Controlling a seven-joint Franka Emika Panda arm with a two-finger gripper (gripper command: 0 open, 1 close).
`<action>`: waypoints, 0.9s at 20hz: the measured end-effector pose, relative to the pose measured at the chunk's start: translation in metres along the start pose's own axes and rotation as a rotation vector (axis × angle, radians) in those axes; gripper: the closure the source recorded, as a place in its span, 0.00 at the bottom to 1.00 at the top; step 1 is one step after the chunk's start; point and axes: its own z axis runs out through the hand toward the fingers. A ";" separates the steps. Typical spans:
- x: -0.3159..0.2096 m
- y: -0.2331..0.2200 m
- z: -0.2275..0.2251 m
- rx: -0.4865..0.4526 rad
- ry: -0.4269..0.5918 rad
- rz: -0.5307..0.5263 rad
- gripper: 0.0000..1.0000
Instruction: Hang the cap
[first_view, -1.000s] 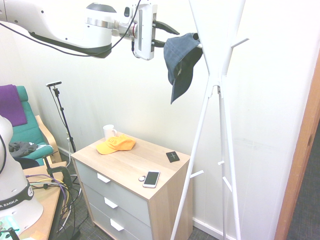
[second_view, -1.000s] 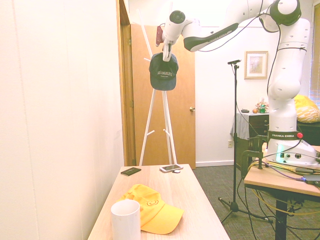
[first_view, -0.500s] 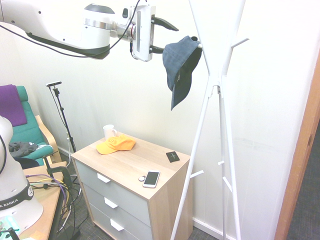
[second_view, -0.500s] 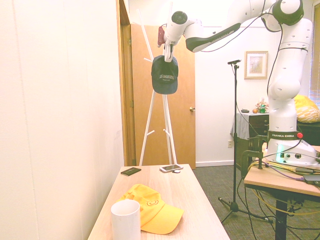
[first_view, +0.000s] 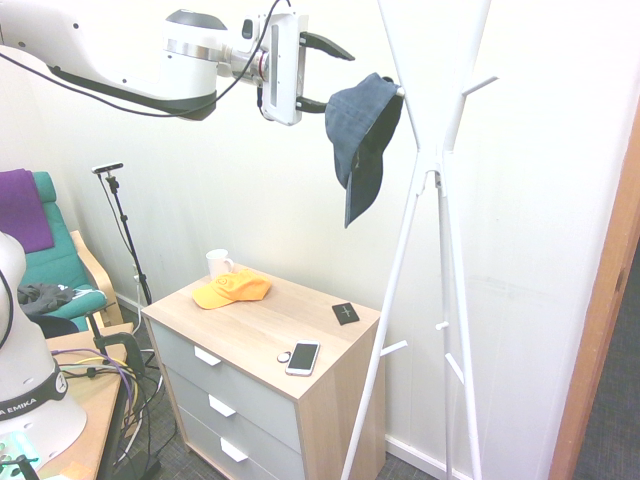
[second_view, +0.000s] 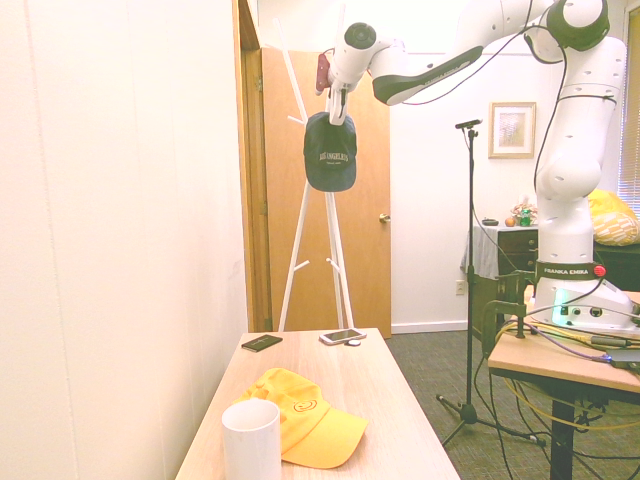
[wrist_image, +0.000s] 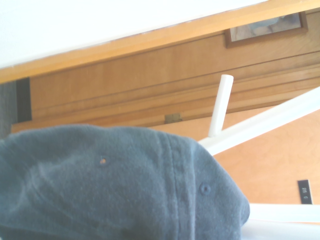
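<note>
Because the blue cap (first_view: 362, 118) seems to hang on a peg of the white rack (first_view: 403, 93), the gripper (first_view: 330, 77), its fingers wide open beside the cap, should back straight away, slowly, so the lower finger does not snag it.

Navy cap sags on its peg as fingers spread

The fingers (first_view: 333, 76) now stand wider apart than a second ago, with the upper one clear of the navy cap (first_view: 361, 135). The cap sits lower than before, its brim dropping further toward six o'clock and pointing more steeply down. In the second exterior view, it has also shifted slightly toward three o'clock.
</note>
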 end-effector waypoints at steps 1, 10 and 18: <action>0.002 0.000 -0.004 0.021 -0.020 0.025 0.00; 0.099 0.060 -0.079 0.381 -0.314 0.349 0.00; 0.058 -0.015 -0.045 0.617 -0.763 0.435 0.00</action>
